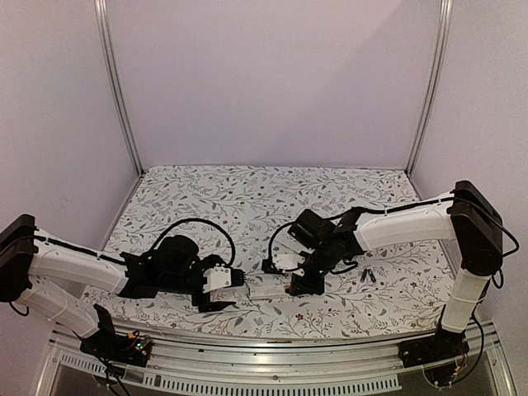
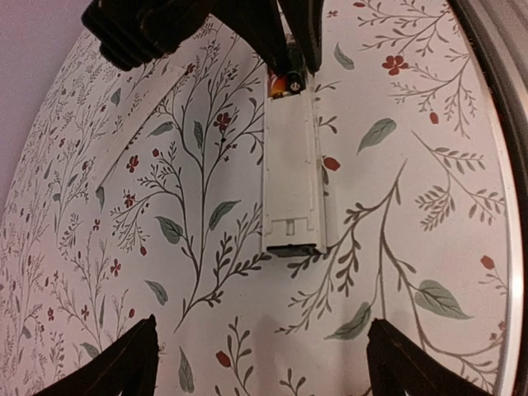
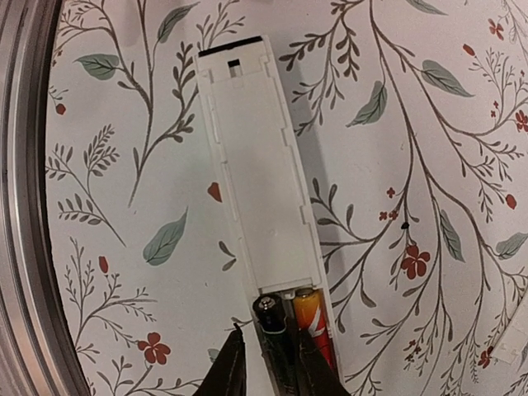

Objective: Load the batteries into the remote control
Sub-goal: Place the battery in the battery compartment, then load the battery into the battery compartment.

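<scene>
On floral cloth (image 3: 412, 124), right end effector (image 3: 272, 351) straddles black battery (image 3: 268, 318) beside red battery (image 3: 310, 320) in white remote (image 3: 256, 165).

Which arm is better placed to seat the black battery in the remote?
Right. The right gripper straddles the black battery in the remote's open compartment; the left gripper hangs open beyond the other end.

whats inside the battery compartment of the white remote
Two cells lie side by side in the remote: a black battery, with the right gripper open around it, and a red battery. Their lower ends are hidden by its fingers.
</scene>
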Available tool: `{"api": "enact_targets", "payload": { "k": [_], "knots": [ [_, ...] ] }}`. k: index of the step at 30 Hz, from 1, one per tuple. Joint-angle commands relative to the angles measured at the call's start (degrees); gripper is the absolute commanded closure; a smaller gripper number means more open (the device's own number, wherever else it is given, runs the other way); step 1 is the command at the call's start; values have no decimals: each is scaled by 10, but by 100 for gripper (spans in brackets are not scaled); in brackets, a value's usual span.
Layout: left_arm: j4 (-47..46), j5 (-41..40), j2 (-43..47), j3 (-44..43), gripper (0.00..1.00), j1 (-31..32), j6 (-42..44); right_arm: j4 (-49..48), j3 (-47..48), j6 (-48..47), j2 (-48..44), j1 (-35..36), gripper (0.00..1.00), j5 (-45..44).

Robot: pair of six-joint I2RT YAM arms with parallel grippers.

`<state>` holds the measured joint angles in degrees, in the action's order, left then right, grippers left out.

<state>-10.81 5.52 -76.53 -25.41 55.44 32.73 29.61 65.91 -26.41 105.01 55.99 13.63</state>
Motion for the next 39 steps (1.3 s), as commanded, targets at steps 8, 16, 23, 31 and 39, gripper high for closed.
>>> {"api": "enact_targets", "payload": {
  "k": [8,16,23,31,39],
  "knots": [
    [6,2,-13,-14,12,6,-4,21,24,20,-28,4,78,4],
    [17,28,-29,-38,13,9,-2,14,18,80,-72,0,71,14],
    [22,53,-82,-74,14,24,-2,3,-17,298,-130,-73,55,22],
    [-14,41,-144,-105,17,30,-33,28,-75,551,-184,-108,45,18],
    [-3,40,-182,-123,24,31,-63,47,-84,614,-186,-86,63,23]
  ]
}}
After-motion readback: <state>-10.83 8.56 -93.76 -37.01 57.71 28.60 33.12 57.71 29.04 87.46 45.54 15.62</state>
